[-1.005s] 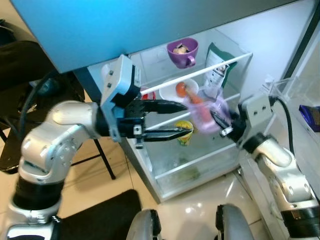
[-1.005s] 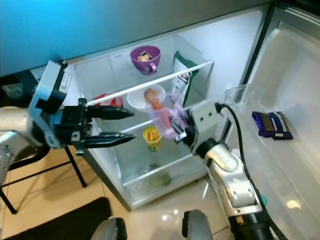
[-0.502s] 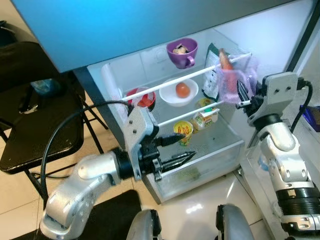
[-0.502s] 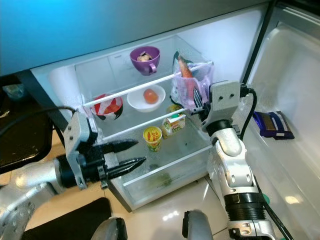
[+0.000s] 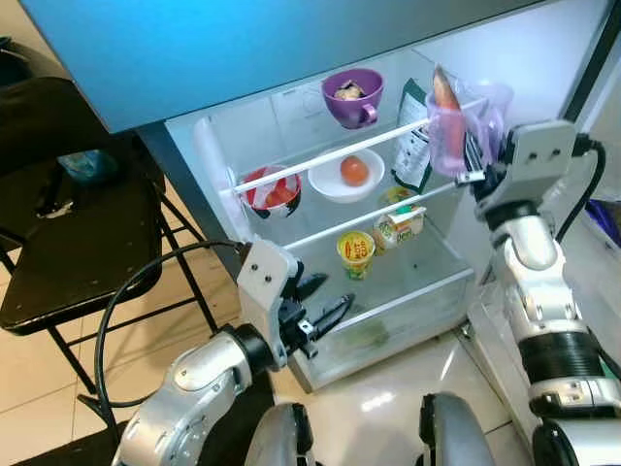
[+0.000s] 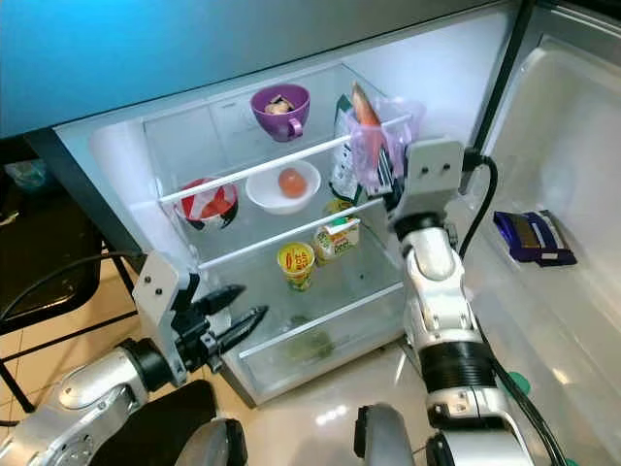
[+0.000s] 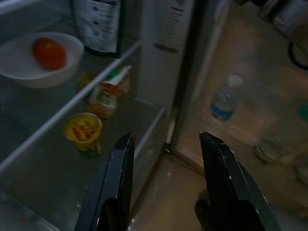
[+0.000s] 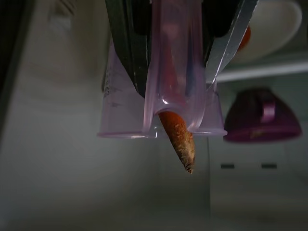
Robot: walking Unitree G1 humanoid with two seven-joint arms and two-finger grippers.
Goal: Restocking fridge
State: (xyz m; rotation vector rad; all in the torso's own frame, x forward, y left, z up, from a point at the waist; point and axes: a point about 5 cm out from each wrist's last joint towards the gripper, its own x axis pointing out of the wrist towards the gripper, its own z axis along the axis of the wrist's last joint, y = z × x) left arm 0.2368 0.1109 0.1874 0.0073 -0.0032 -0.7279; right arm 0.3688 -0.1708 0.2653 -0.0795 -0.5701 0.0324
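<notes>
Nearest, low at the fridge front: left claw (image 5: 330,298), fingers spread, gripping nothing, just beside the clear bottom drawer (image 5: 388,313). Could clip the drawer lip or the lower shelf edge if swung up carelessly. Further in, on the lower shelf: yellow cup (image 5: 355,250) and juice carton (image 5: 398,225), close together, easy to knock over with any sweep through there. Above them on the middle shelf: red bowl (image 5: 272,189) and white bowl (image 5: 344,178) with an orange fruit (image 5: 354,172). Up at the right end of the top shelf: right claw (image 5: 471,160) clenched on a translucent purple cup (image 5: 451,121), with a carrot (image 5: 443,92) standing in it and poking past the rim. Held in the air at the white shelf rail (image 5: 340,155), not yet set down. Main risk judged here: looks pinched by the cup's thin wall, so may flex, twist or slip on release. Carrot loose inside, likely to tip out if the cup tilts going over the rail. Also tight against the dark green pouch (image 5: 415,141), so could push it flat or catch the rail with the cup base. Furthest back: purple mug (image 5: 351,97), well apart, low risk unless the cup is driven far left.
</notes>
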